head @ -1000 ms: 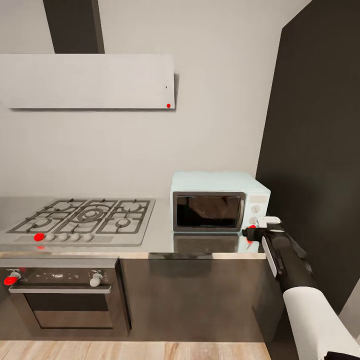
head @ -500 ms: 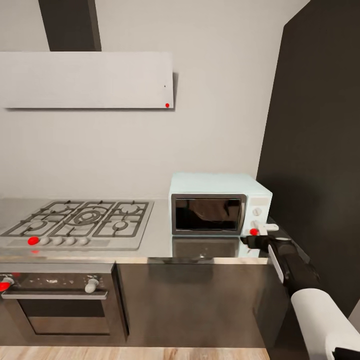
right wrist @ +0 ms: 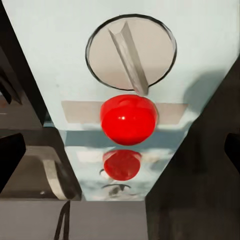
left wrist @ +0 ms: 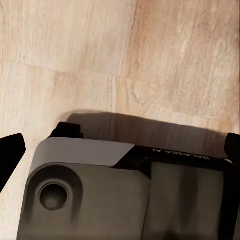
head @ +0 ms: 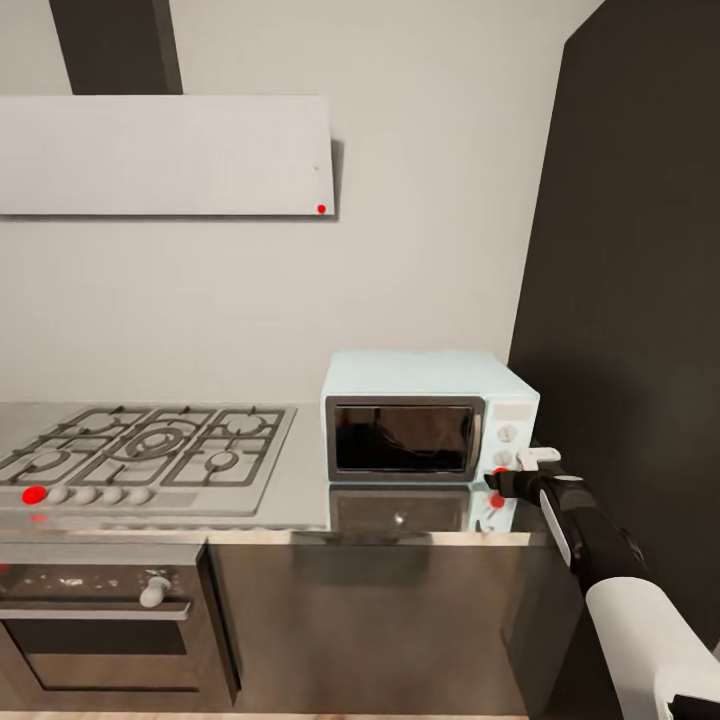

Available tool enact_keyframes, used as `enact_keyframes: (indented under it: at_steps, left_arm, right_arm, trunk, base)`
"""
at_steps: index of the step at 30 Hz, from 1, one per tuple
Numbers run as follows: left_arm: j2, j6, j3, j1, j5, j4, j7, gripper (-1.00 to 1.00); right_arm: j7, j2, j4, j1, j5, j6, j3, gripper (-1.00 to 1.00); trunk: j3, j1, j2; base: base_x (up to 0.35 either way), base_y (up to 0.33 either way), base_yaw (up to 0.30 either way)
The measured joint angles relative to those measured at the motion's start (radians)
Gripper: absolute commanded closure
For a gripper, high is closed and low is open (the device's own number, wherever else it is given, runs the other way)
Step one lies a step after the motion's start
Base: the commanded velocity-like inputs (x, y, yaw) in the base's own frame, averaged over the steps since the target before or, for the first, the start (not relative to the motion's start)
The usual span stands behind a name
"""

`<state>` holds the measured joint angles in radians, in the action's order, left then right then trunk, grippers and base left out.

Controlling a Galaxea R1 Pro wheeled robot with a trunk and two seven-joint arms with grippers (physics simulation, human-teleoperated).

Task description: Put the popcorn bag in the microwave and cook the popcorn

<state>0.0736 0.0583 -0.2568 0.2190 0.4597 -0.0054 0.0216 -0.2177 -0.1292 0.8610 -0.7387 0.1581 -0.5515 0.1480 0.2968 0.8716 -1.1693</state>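
**Popcorn bag out of sight as right arm closes on microwave's red button**

The popcorn bag cannot be made out for certain; a dim shape behind the dark glass of the microwave (head: 425, 417) may be it, but the door is too murky to tell. The mint-blue microwave stands on the glossy grey countertop (head: 300, 500), door shut, directly ahead of the right gripper (head: 517, 470). From the right wrist, the red button (right wrist: 129, 119) sits dead centre between the dark fingers (right wrist: 10, 155) at the frame's edges, just below a white knob (right wrist: 131, 52) on the panel, its reflection on the worktop beneath. The pincer stands spread wide and holds nothing. The left gripper (left wrist: 120, 150) hangs low over the wooden floor (left wrist: 100, 50), above the robot's grey base (left wrist: 85, 195), also spread and empty. Off to the far side of the microwave from the working arm lie the gas hob (head: 140, 455) and black oven (head: 100, 620).

The step in hand looks to be starting the heating. Next, a short, straight push onto the button, kept clear of the knob.
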Motion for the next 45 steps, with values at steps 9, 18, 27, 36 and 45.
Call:
enact_keyframes:
  at_steps: [9,18,27,36,45]
  left_arm:
    - [0.0,0.0,0.0,0.0,0.003,0.0,0.0,-1.0]
    - [0.0,0.0,0.0,0.0,0.004,0.0,0.0,-1.0]
    - [0.0,0.001,0.0,0.0,0.006,-0.001,0.001,-1.0]
    - [-0.003,0.0,0.002,-0.001,0.009,0.0,0.001,-1.0]
    - [-0.004,0.001,0.002,0.0,0.01,-0.001,0.001,-1.0]
  right_arm:
    - [-0.003,0.0,-0.043,0.001,0.002,0.005,0.0,1.0]
    - [0.01,0.0,-0.045,0.0,0.006,0.004,0.0,1.0]
    - [0.013,0.0,-0.045,0.0,0.006,0.003,-0.001,1.0]
    - [0.014,0.0,-0.048,-0.001,0.008,-0.035,-0.002,1.0]
    - [0.014,-0.001,-0.06,-0.001,0.01,-0.041,-0.001,1.0]
  trunk:
    - [0.0,0.0,0.0]
    - [0.0,0.0,0.0]
    - [0.0,0.0,0.0]
    - [0.0,-0.007,-0.001]
    - [0.0,-0.01,-0.001]
  base:
    - [0.003,-0.002,0.0]
    - [0.0,0.0,0.0]
    - [0.0,0.0,0.0]
    - [0.236,0.0,0.0]
    - [0.013,0.0,0.0]
